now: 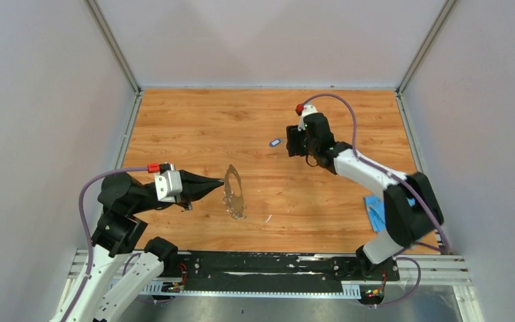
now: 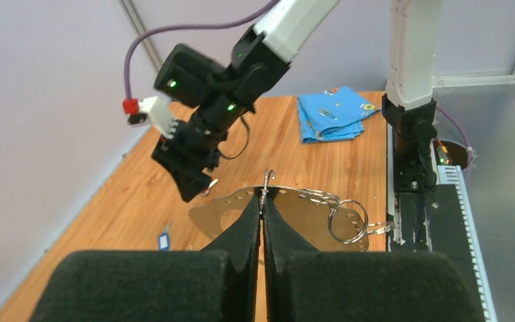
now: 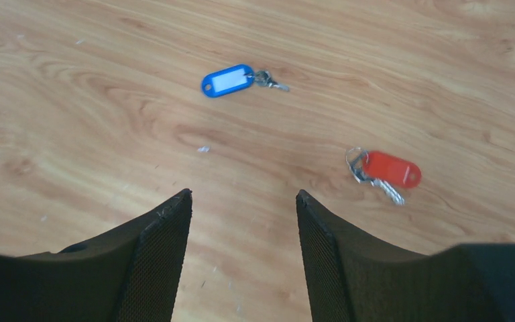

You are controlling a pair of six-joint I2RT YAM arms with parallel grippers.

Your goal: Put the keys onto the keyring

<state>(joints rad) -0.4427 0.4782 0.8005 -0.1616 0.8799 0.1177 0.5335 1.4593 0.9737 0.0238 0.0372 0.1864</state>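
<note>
The keyring (image 1: 233,191) is a thin grey metal ring standing on edge, lifted off the table at the left. My left gripper (image 1: 216,186) is shut on its rim. In the left wrist view the closed fingertips (image 2: 273,213) pinch the keyring (image 2: 308,213) by its holed edge, and a small split ring (image 2: 348,221) hangs from it. My right gripper (image 3: 243,194) is open above bare table, holding nothing. The blue-headed key (image 3: 231,79) lies ahead of it, and the red-headed key (image 3: 390,169) lies to its right. In the top view the blue key (image 1: 275,142) sits just left of the right gripper (image 1: 291,142).
A folded blue cloth (image 1: 375,212) lies at the right edge of the table near the right arm's base. A thin white sliver (image 1: 267,218) lies on the wood near the keyring. Grey walls enclose the table (image 1: 194,121) on three sides.
</note>
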